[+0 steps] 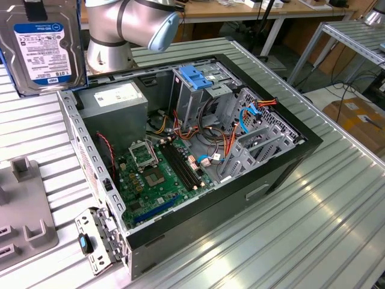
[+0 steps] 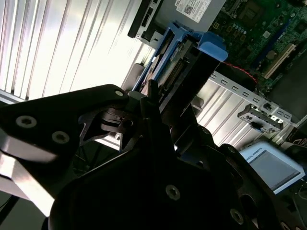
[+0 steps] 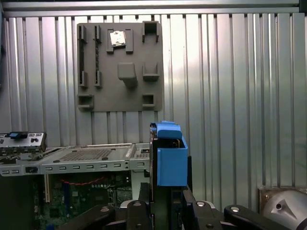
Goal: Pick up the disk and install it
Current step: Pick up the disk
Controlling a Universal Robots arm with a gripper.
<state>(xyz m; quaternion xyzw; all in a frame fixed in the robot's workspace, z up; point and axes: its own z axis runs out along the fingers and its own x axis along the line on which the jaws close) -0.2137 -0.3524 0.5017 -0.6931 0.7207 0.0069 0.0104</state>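
The disk is held up in the air, off the bench, beside the open computer case. In the first wrist view, the gripper jaws are seen clamped on the disk's blue-framed edge.

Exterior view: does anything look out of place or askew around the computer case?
The disk is outside the computer case, held up at the exterior view's left and clamped in the claw. A metal bracket hangs swung out from the case's corner at the exterior view's lower left. Nothing looks damaged.
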